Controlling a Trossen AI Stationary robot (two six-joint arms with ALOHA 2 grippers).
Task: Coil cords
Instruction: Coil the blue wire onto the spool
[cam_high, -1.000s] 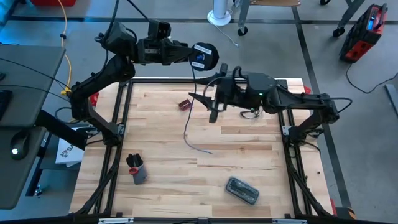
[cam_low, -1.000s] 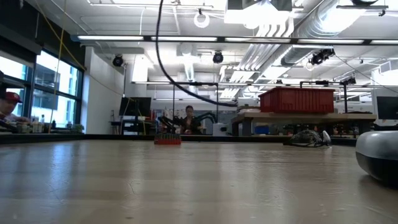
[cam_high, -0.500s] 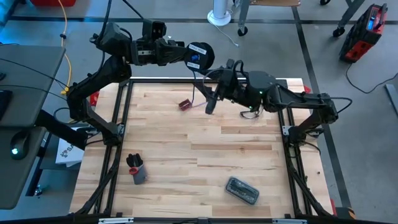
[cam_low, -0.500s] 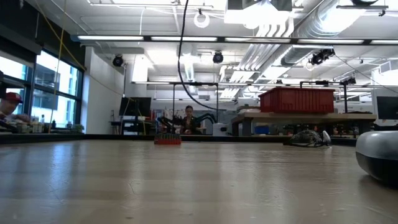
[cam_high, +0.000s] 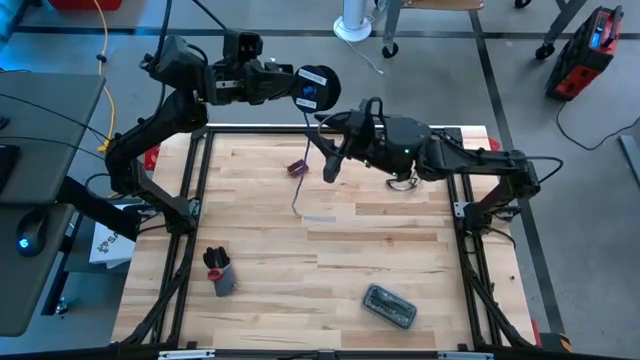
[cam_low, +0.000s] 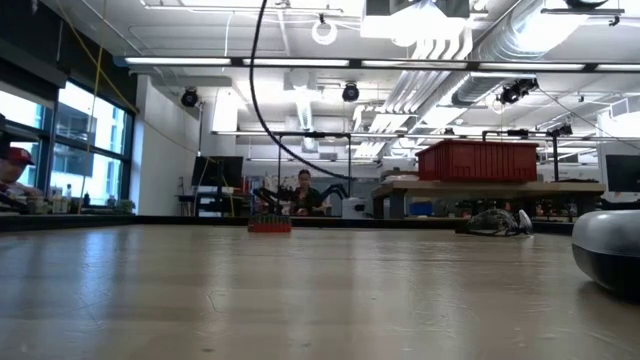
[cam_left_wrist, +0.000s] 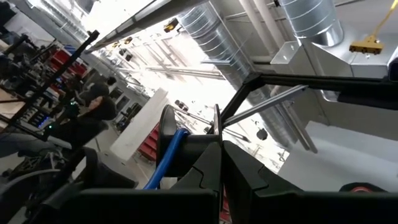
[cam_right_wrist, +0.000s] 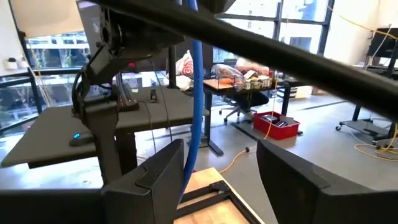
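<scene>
My left gripper is shut on the small round black reel with a blue-white patch, held high above the table's far edge. Blue cord is wound on the reel. The thin cord hangs from the reel down over the table, where its free end hangs in the air. In the low view the cord shows as a dark hanging loop. My right gripper is open just right of the hanging cord. In its wrist view the cord runs between its fingers, close to one finger. I cannot tell whether they touch. My left gripper holds the reel by one side disc, at the disc's rim. The rim sits pinched in the narrow gap between the two fingers. The fingers come level from the table's left. The reel is lifted clear, with the cord hanging slack below it.
A small red object lies near the far edge. A grey-and-black cylinder stands near the front left and a grey case at the front right. Thin glasses lie under my right arm. A yellow cable hangs off-table on the left.
My right gripper has moved toward the table's far left, closer to the reel. My left gripper has drawn the reel a little to the left. The cord's loose tail has been pulled up, and its hanging loop has swung.
</scene>
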